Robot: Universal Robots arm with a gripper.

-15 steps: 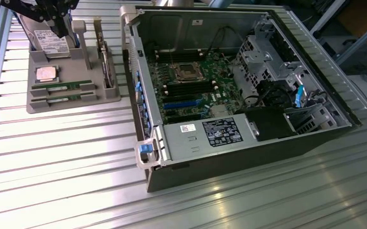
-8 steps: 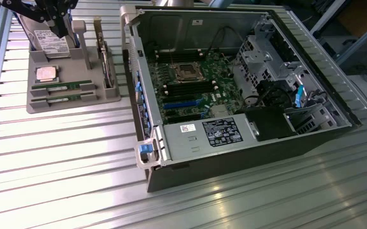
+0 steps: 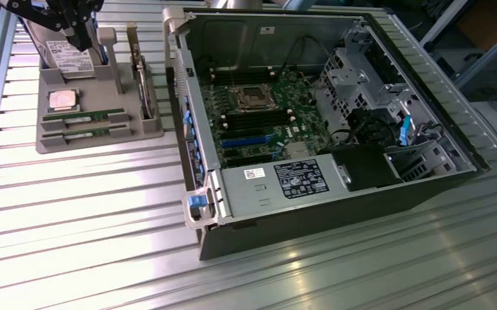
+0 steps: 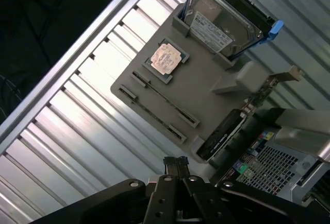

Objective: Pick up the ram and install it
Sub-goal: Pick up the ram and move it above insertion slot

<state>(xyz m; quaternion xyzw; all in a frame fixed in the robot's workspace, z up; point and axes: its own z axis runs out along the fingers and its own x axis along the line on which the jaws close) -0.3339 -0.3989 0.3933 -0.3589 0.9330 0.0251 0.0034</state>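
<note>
Two ram sticks sit in the holder; my jaws are closed on nothing.

From my end the gripper (image 4: 175, 163) has its fingers pressed together with nothing between them, and in the exterior view it hangs (image 3: 82, 40) over the far end of the grey holder (image 3: 137, 126), just above the hard drive (image 3: 62, 53) that stands there. Next out on the holder is the silver processor chip (image 3: 63, 99), flat in its pocket. Beyond it, on the holder's near edge, I see the first ram stick (image 3: 83, 118) and the second ram stick (image 3: 82, 134) seated side by side in parallel slots, well apart from the fingers. An expansion card (image 3: 142, 74) stands upright along the holder's side that faces the open computer case (image 3: 455, 139), which lies to the exterior view's right with its motherboard (image 3: 266, 126) exposed on the ribbed metal table (image 3: 85, 213).
</note>
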